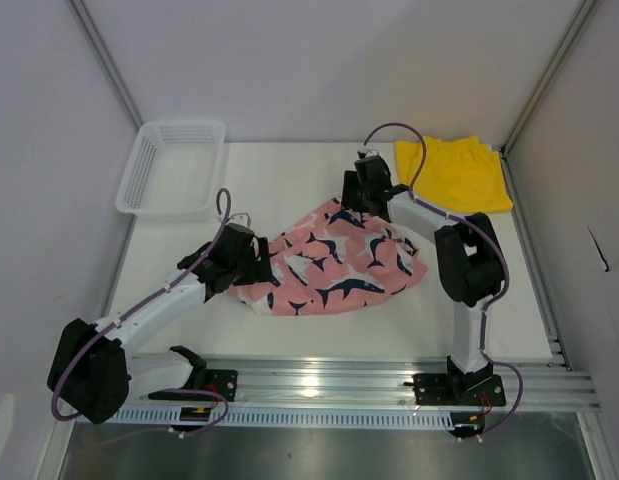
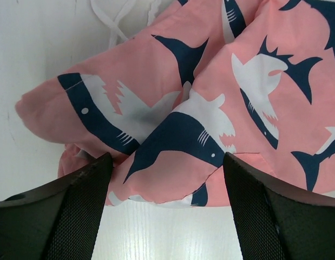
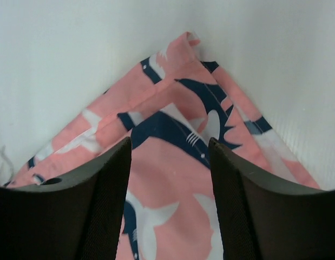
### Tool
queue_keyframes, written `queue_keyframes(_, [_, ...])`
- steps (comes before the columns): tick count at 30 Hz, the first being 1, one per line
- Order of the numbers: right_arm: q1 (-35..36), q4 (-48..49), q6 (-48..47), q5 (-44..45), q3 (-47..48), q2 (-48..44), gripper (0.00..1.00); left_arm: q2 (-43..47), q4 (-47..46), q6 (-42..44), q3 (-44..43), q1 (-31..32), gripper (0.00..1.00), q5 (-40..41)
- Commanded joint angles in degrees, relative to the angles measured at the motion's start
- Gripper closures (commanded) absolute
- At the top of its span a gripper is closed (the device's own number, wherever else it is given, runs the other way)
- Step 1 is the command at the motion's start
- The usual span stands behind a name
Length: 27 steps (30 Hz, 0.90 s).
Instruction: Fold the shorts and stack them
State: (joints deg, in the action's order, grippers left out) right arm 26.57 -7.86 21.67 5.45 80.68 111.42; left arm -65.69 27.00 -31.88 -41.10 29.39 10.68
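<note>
- Pink shorts (image 1: 334, 262) lie rumpled mid-tabletop (image 1: 279, 180), at best half folded.
- Yellow shorts (image 1: 457, 175) sit flat at 1 o'clock, seemingly folded.
- Left jaws: spread wide over the pink pair's 9 o'clock hem, gripping nothing.
- Right jaws: apart, straddling its 12 o'clock corner, nothing pinched.
- Remaining, I judge: finish folding pink, then stack.

pink shorts (image 2: 210, 70) cropped (wrist views), drawstring (image 2: 114, 30) clipped
</note>
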Motion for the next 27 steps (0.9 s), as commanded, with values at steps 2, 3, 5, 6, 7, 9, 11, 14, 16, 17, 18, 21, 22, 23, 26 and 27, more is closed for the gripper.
queue_keyframes(2, [0.2, -9.5, -1.1, 3.5, 9.5, 8.1, 0.41, -1.6, -4.5, -0.7, 1.1, -0.6, 0.15, -2.0])
queue_keyframes(3, [0.4, -10.4, -0.8, 4.2, 10.5, 10.2, 0.41, -1.8, -5.4, -0.6, 1.5, -0.6, 0.15, -2.2])
queue_keyframes(5, [0.7, -11.3, -0.4, 5.8, 13.5, 12.1, 0.41, -2.8, -6.2, -0.5, 1.9, -0.6, 0.17, -3.1])
queue_keyframes(6, [0.7, -12.7, -0.3, 6.7, 14.7, 14.0, 0.41, -3.3, -6.7, -0.4, 2.0, -0.6, 0.19, -3.4])
queue_keyframes(7, [0.9, -13.4, -0.2, 7.1, 16.9, 14.9, 0.41, -4.3, -6.9, -0.2, 1.9, -0.6, 0.20, -3.8])
queue_keyframes(9, [1.4, -14.8, -0.5, 7.7, 18.7, 17.2, 0.41, -5.1, -7.3, 0.1, 2.0, -0.6, 0.28, -4.3])
queue_keyframes(11, [1.8, -15.9, -0.8, 8.7, 21.4, 18.5, 0.44, -5.6, -7.8, 0.3, 2.3, -0.6, 0.38, -5.0])
queue_keyframes(14, [2.6, -17.4, -1.1, 10.2, 23.4, 19.8, 0.63, -5.2, -8.5, 0.2, 3.0, -0.7, 0.69, -5.5])
queue_keyframes(16, [2.8, -17.4, -1.1, 11.3, 23.1, 18.7, 0.88, -4.6, -8.4, 0.3, 3.4, -0.7, 0.87, -5.5])
queue_keyframes(17, [2.8, -16.8, -1.1, 11.5, 22.3, 18.1, 0.92, -4.4, -8.3, 0.4, 3.4, -0.6, 0.92, -5.5])
queue_keyframes(18, [2.9, -16.3, -1.2, 11.6, 21.8, 17.3, 0.96, -3.7, -8.1, 0.4, 3.2, -0.6, 1.00, -5.5])
queue_keyframes(21, [2.8, -14.9, -1.7, 11.8, 19.5, 13.3, 1.00, -2.3, -6.8, 0.6, 2.9, -0.7, 1.00, -5.6])
queue_keyframes(22, [2.7, -14.6, -2.0, 11.3, 18.8, 11.0, 1.00, -1.6, -6.6, 0.7, 2.6, -0.6, 1.00, -5.7])
queue_keyframes(23, [2.6, -13.5, -2.4, 11.0, 18.1, 9.9, 1.00, -1.3, -6.0, 0.7, 2.5, -0.6, 1.00, -5.8])
queue_keyframes(26, [1.6, -11.6, -2.6, 8.4, 14.8, 5.2, 1.00, 0.3, -4.8, 0.8, 2.2, -0.7, 1.00, -5.6])
queue_keyframes(27, [1.3, -10.6, -2.8, 7.0, 13.6, 3.9, 1.00, 0.6, -4.7, 0.8, 2.2, -0.7, 1.00, -5.5])
